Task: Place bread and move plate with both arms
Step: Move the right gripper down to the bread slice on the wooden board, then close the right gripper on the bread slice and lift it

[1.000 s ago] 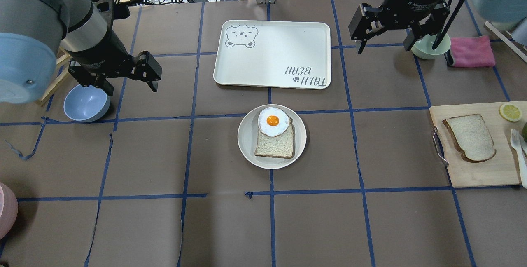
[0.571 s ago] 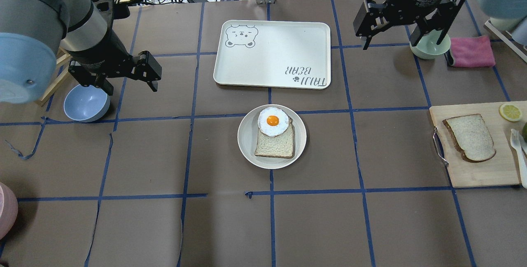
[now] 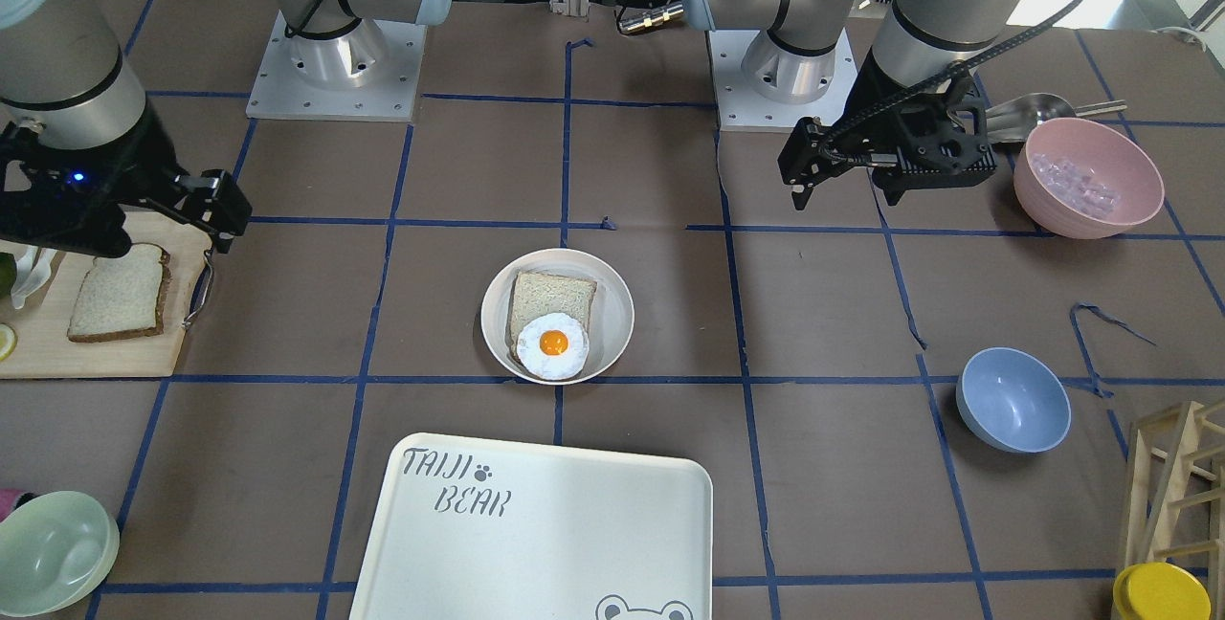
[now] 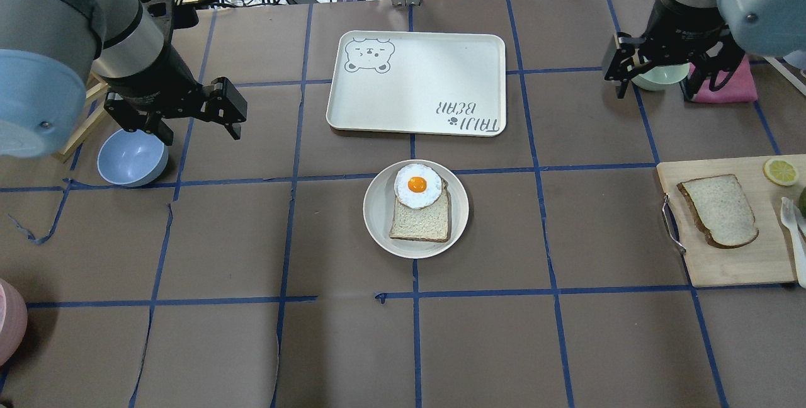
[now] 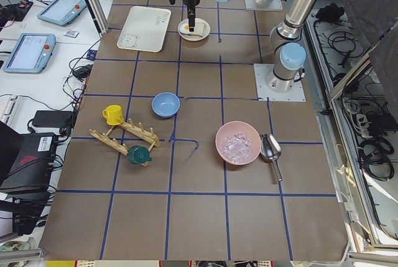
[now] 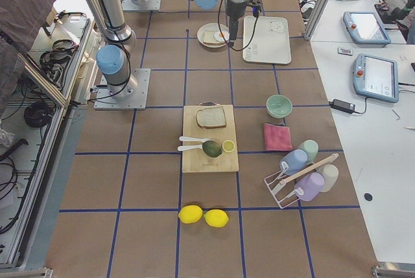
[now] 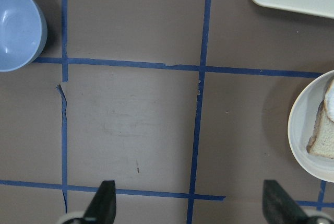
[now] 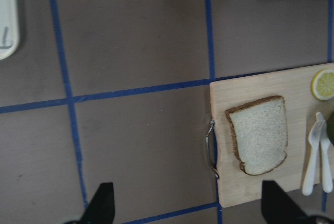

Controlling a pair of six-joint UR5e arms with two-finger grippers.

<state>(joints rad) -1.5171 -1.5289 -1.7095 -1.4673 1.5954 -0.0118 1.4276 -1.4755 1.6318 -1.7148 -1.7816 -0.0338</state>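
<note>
The bread (image 4: 719, 209), a dark-crusted slice, lies on a wooden cutting board (image 4: 724, 263) at the right; it also shows in the right wrist view (image 8: 259, 135) and the front view (image 3: 117, 295). The plate (image 4: 378, 219) sits mid-table and holds a paler toast slice (image 4: 420, 224) with a fried egg (image 4: 417, 185); its rim shows in the left wrist view (image 7: 300, 130). My left gripper (image 4: 201, 136) is open and empty, left of the plate, beside a blue bowl. My right gripper (image 4: 655, 90) is open and empty at the back right, high above the table beyond the board.
The "TAIJI BEAR" tray (image 4: 415, 80) lies behind the plate. A blue bowl (image 4: 129, 159) sits under my left arm. A pale green bowl (image 4: 658, 77) and pink cloth (image 4: 724, 84) lie under my right gripper. A lemon slice (image 4: 781, 171) and white cutlery (image 4: 790, 219) share the board. A pink bowl (image 3: 1086, 180) stands near my left arm.
My right gripper has swung to the right, from left of the green bowl to over it. The left arm, plate and bread have not moved.
</note>
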